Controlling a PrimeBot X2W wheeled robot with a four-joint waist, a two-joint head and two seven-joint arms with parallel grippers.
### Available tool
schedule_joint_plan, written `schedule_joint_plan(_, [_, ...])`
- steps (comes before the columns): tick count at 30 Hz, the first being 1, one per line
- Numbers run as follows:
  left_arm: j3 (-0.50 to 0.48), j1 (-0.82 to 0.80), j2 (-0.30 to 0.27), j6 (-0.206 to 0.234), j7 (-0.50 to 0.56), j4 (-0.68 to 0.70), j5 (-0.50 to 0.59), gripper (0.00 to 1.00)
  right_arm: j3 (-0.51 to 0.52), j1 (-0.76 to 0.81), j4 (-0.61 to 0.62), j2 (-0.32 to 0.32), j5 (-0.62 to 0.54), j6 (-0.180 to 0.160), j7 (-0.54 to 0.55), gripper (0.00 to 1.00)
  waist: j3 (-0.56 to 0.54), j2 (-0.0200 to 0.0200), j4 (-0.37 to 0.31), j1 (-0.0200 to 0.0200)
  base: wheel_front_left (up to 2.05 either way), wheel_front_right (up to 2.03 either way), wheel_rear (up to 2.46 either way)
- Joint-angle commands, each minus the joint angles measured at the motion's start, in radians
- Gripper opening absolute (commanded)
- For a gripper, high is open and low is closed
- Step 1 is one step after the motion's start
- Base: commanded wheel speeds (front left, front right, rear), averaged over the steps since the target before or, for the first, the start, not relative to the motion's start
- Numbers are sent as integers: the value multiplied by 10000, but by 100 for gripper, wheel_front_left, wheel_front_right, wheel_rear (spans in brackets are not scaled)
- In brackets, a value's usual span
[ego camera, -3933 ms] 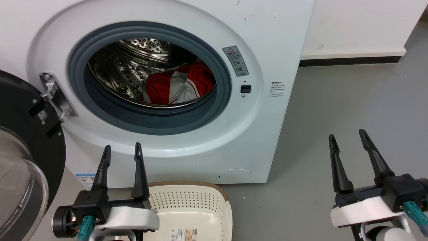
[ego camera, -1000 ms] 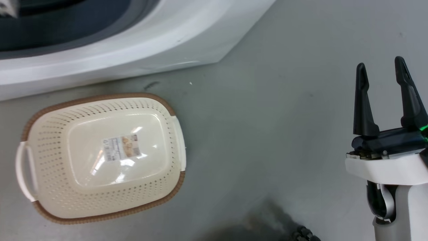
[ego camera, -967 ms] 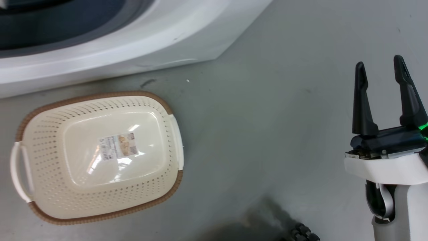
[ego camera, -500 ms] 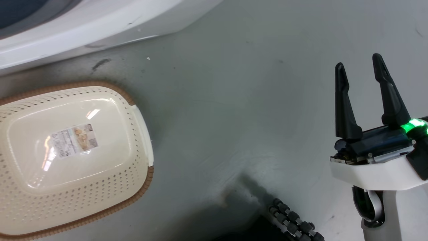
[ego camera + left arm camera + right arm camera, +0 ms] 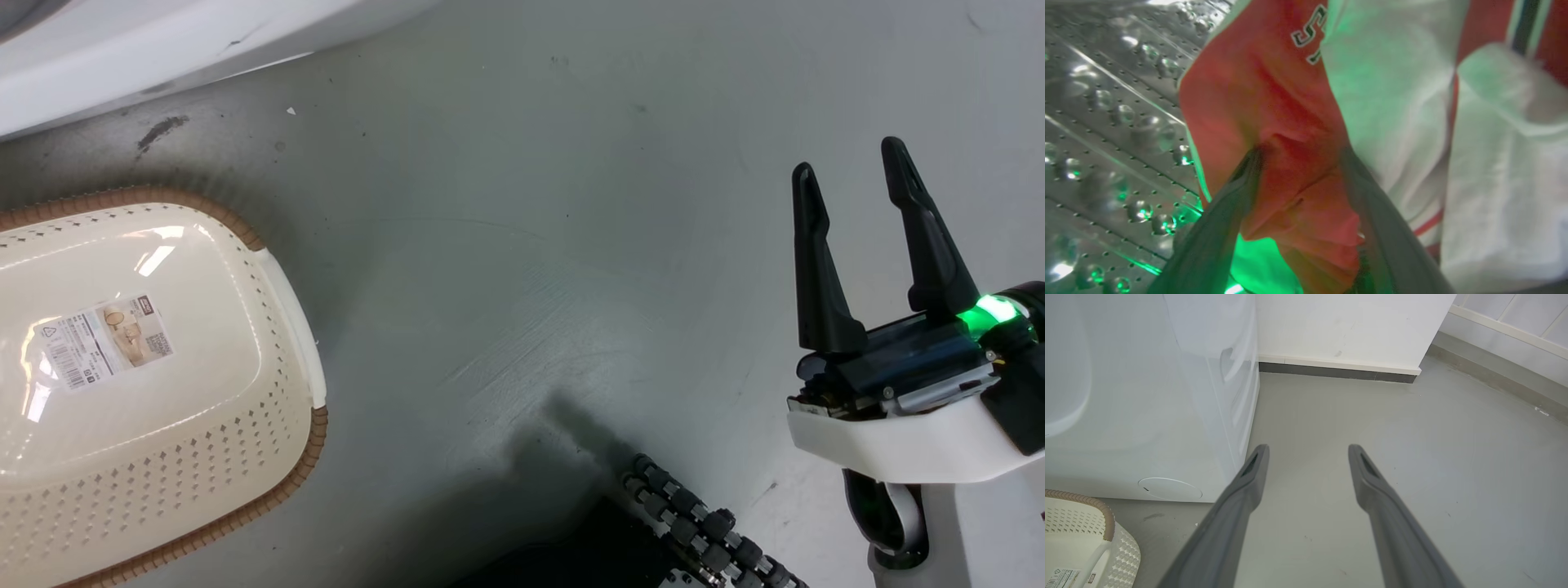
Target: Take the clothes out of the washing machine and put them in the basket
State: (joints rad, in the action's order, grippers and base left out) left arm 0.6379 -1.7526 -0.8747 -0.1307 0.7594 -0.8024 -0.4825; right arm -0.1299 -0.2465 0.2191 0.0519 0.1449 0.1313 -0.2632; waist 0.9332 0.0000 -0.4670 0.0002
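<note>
In the left wrist view the red and white clothes [image 5: 1290, 102] lie bunched against the steel drum [image 5: 1106, 122] of the washing machine. My left gripper [image 5: 1301, 155] is pushed into them with its fingers spread, and a fold of red cloth sits between them. White lettering shows on the red cloth near the top. The cream basket [image 5: 286, 457] stands on the floor at the left of the head view, with nothing in it but a label. Far to its right my right gripper [image 5: 849, 159] hangs open over bare floor, holding nothing.
The washing machine's white lower front [image 5: 122, 65] crosses the top left corner; the right wrist view shows its side [image 5: 1147, 396] and the basket's corner [image 5: 1106, 522]. A black roller wheel [image 5: 702, 531] sits at the bottom. Grey floor spreads to the right.
The head camera has swung down and to the right, so the basket and machine slide left in the picture. The left gripper, once in front of the machine, is now inside the drum.
</note>
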Motion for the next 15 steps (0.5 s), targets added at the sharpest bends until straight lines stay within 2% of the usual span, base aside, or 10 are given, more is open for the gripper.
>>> schedule_joint_plan(1, [126,-250,-118,17,176,36,-142,100,17,63,65,-30,54,-10,-24,100,40,0,-7,-2,0,0,0])
schedule_joint_plan(5, [374,-465,-65,17,737,-276,-386,100,30,99,129,-29,91,-10,-24,100,131,0,-8,-2,0,0,0])
schedule_joint_plan(12, [693,-611,46,15,839,-444,-671,100,43,137,266,-31,146,-10,-23,100,201,0,10,-2,0,0,0])
schedule_joint_plan(13, [740,-637,69,16,848,-460,-713,78,45,133,287,-31,153,-10,-24,100,219,0,19,-2,0,0,0])
schedule_joint_plan(14, [783,-663,82,15,768,-447,-742,28,41,126,304,-31,156,-10,-24,100,237,0,25,-2,0,0,0])
schedule_joint_plan(15, [863,-637,115,15,798,-455,-796,0,39,121,322,-31,150,-10,-24,100,248,0,35,-2,0,0,0])
